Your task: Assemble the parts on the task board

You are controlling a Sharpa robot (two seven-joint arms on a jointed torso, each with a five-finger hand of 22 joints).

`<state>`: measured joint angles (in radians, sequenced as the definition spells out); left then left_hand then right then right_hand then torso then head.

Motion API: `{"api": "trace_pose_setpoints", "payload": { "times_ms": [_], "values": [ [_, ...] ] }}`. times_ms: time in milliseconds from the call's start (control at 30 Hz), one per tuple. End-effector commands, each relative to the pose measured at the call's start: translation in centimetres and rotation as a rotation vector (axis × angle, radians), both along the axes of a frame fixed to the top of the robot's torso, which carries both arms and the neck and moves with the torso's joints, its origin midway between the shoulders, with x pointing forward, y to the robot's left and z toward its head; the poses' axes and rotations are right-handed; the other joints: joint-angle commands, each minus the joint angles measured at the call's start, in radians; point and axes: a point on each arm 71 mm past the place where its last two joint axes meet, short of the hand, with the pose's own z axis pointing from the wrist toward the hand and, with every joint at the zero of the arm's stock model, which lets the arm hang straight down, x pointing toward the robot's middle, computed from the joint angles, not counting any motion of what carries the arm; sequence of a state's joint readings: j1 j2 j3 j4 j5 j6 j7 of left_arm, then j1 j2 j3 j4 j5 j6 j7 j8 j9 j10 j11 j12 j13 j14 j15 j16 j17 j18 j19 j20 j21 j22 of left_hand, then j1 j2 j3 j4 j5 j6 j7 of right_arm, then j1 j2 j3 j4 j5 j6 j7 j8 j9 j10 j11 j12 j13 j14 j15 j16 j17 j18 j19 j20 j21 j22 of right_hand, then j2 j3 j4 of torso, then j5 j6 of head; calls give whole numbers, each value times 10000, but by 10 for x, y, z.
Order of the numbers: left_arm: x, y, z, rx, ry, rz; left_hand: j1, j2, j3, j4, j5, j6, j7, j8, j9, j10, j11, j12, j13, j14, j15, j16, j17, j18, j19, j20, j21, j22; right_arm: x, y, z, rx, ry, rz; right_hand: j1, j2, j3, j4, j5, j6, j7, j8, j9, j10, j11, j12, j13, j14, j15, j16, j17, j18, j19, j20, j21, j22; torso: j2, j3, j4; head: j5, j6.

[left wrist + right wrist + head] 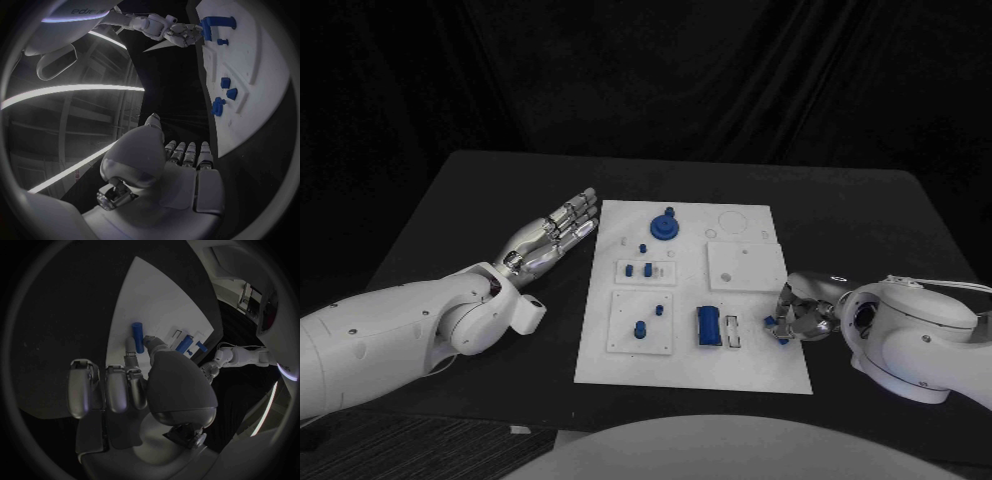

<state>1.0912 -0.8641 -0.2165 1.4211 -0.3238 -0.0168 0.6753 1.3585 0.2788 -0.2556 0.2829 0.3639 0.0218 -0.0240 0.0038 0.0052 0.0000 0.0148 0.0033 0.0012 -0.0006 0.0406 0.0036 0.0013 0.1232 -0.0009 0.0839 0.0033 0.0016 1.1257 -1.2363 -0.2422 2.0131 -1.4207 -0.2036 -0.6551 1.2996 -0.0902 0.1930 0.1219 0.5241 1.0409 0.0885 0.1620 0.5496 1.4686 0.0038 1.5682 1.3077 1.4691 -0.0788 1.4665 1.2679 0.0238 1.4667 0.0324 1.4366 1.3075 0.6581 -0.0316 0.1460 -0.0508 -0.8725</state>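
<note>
A black table (473,190) holds the white task board (692,368), its blue parts (710,327) scattered across it. My left hand (557,233) rests flat beside the board, fingers apart, holding nothing. My right hand (800,312) curls over the board's right edge, pinching a small blue part (772,322).

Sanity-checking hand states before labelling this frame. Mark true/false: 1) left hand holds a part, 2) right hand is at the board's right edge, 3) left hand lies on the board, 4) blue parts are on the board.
1) False: the left hand lies flat with its fingers extended, holding nothing.
2) True: the right hand is at the task board edge, by small blue parts.
3) False: it lies on the black table beside the board.
4) True.
</note>
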Motion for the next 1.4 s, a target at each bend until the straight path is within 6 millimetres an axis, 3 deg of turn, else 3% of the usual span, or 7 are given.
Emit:
{"api": "trace_pose_setpoints", "payload": {
  "times_ms": [33, 300, 700, 833, 967, 1400],
  "values": [
    [-1, -2, 3, -344, -228, -195, 111, 19, 68, 12, 41, -7, 315, 12, 0, 0, -73, -33, -12, 6, 111, -36, -13, -115, 9, 98, -33, -16, -3, -1, -3, 216, -78, -360, -245, 69, 2025, -1916, 95, 151, -37, 5, -2069, 1022, 18, 26, 2631, 523, 63, 20, 17, 103, 502, 51, 30, 2183, -8, -1, 11, 14, -2],
    [-1, -3, 2, -333, -155, -252, 140, 26, 102, 5, 73, -5, 542, 13, 0, 0, -69, -33, -12, 6, 220, -36, -13, -96, 9, 226, -33, -16, -7, -3, -4, 1186, 582, -1372, -535, 63, 2159, -1863, 344, 178, -69, -28, -2030, 1022, -20, 26, 2631, 522, 60, 19, -7, 96, 517, 43, 61, 2193, -8, -12, 20, 23, -2],
    [-2, -4, 2, -310, -68, -304, 149, 20, 111, 4, 89, 11, 572, 17, 4, 0, -46, -33, -12, 6, 302, -36, -13, -95, 9, 306, -33, -16, -9, -1, -6, 2944, 2179, -3076, -741, 75, 2163, -1782, 350, 159, -82, -55, -2006, 1022, -35, 26, 2631, 519, 70, 15, -36, 96, 517, 47, 60, 2192, 13, -11, 30, 31, -2],
    [-2, -5, 1, -305, -32, -330, 152, 19, 113, 3, 90, 16, 584, 18, 5, 0, -43, -33, -12, 6, 316, -36, -13, -94, 9, 322, -33, -16, -11, 1, -8, 3452, 2664, -3604, -810, 90, 2157, -1750, 337, 143, -84, -64, -1995, 1022, -38, 26, 2631, 514, 71, 6, -65, 95, 519, 50, 65, 2193, 18, -4, 8, 63, -2],
    [-2, -5, 1, -298, 1, -355, 154, 19, 115, 1, 95, 16, 593, 18, 5, 0, -41, -33, -12, 6, 327, -36, -13, -93, 9, 334, -33, -16, -11, 4, -10, 3848, 3017, -4034, -834, 113, 2162, -1734, 342, 136, -87, -66, -1990, 1022, -40, 26, 2631, 508, 72, -6, -101, 96, 517, 51, 59, 2191, 11, -18, 6, 42, -2],
    [-2, -9, 0, -316, 125, -516, 241, 17, 170, -65, 219, 8, 621, 16, 3, 0, -28, -33, -12, 6, 449, -36, -13, -65, 9, 486, -33, -16, -8, 10, -10, 4403, 2903, -4392, -957, 158, 2141, -1669, 341, 61, -80, -93, -1970, 1022, -36, 26, 2631, 498, 77, -24, -153, 101, 508, 55, 39, 2184, -5, -8, 18, 34, -2]
  ]
}}
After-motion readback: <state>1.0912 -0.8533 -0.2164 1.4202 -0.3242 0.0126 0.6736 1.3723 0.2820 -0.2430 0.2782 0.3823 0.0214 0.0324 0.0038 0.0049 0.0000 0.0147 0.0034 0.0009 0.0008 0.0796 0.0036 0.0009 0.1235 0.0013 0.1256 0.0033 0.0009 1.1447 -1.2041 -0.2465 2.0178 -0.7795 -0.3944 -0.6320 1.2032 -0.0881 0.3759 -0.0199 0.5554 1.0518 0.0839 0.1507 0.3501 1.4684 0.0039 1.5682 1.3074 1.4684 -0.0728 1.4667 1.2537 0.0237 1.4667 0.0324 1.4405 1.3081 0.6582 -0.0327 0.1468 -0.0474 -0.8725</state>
